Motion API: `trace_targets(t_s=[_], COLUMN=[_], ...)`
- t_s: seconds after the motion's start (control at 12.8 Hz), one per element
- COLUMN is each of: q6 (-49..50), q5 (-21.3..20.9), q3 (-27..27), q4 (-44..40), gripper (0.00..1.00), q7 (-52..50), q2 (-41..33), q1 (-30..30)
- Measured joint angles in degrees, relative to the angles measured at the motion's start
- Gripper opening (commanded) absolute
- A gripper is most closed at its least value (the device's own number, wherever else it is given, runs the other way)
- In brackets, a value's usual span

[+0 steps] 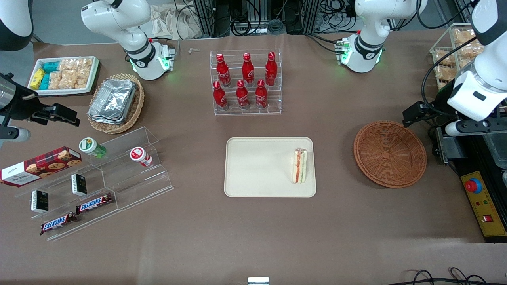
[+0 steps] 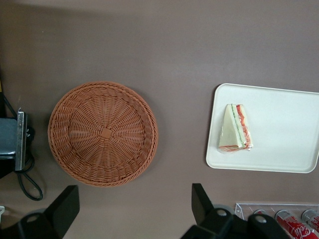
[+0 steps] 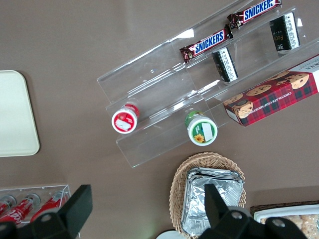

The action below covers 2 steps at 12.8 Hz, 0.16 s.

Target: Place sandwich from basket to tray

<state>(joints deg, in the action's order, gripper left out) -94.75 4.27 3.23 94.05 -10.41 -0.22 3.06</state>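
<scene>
The sandwich (image 1: 300,166) lies on its side on the cream tray (image 1: 261,166), near the tray edge closest to the basket. The reddish-brown wicker basket (image 1: 390,153) stands empty beside the tray, toward the working arm's end. My left gripper (image 1: 414,114) hangs open and empty, raised above the table beside the basket's rim. In the left wrist view the gripper (image 2: 134,209) shows its two black fingers wide apart over bare table, with the empty basket (image 2: 103,133), the tray (image 2: 284,129) and the sandwich (image 2: 235,129) below.
A clear rack of red bottles (image 1: 246,81) stands farther from the front camera than the tray. A control box with a red button (image 1: 481,202) sits beside the basket. A tan basket of foil containers (image 1: 116,102), a white snack tray (image 1: 63,75) and clear snack shelves (image 1: 95,182) lie toward the parked arm's end.
</scene>
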Motion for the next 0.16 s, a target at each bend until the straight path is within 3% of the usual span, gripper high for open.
trace_targets(t_s=[0.16], q6=[0.64], q5=[0.01], q3=[0.00], q4=[0.00], gripper=[1.00], q7=[0.08], q2=[-0.01], q1=[0.06])
